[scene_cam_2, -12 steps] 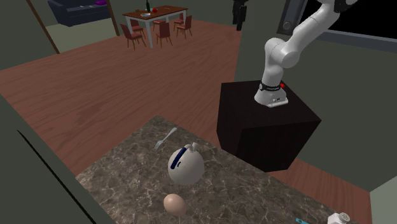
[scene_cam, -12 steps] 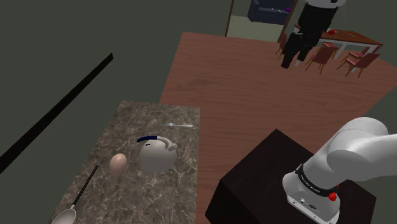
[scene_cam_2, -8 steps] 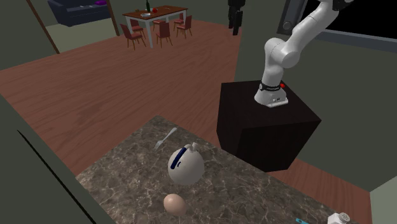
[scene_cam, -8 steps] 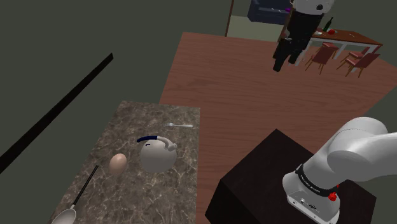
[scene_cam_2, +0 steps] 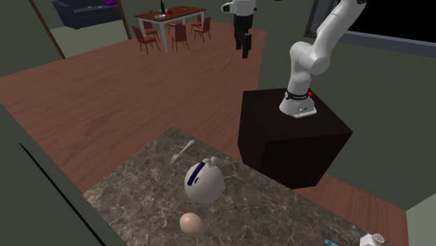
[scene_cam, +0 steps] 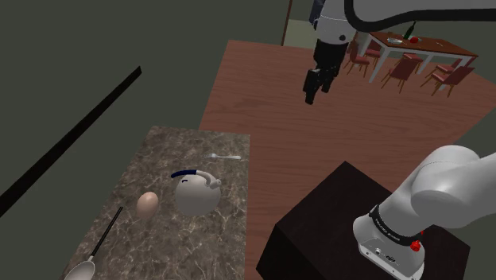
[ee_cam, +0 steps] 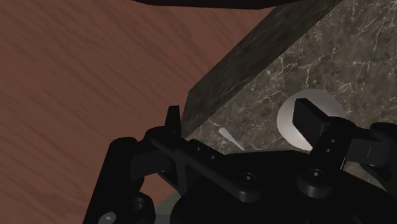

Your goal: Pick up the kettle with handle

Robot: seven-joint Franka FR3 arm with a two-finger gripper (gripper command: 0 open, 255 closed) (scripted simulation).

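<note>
The kettle (scene_cam: 196, 195) is a round pale pot with a dark blue handle (scene_cam: 184, 173) and stands upright near the middle of the marble table (scene_cam: 167, 147). In the second exterior view the kettle (scene_cam_2: 204, 182) sits between a fork and a brown egg-shaped thing. My black gripper (scene_cam: 309, 97) hangs in the air over the wooden floor, beyond the table's far end and well clear of the kettle. Its fingers are open with nothing between them. The wrist view has the gripper (ee_cam: 240, 121) with the kettle (ee_cam: 289, 118) partly hidden behind one finger (ee_cam: 310, 119).
A brown egg-shaped thing (scene_cam: 146, 204) lies beside the kettle and a long spoon (scene_cam: 89, 261) nearer the table's front. A fork (scene_cam: 225, 157) lies toward the far edge. The dark stand (scene_cam: 350, 223) is at lower right. A dining table with chairs (scene_cam: 421, 56) stands far back.
The arm has swung the gripper toward the shoulder view's left and lower, away from the dining table and closer to the marble table. The kettle has not moved.
</note>
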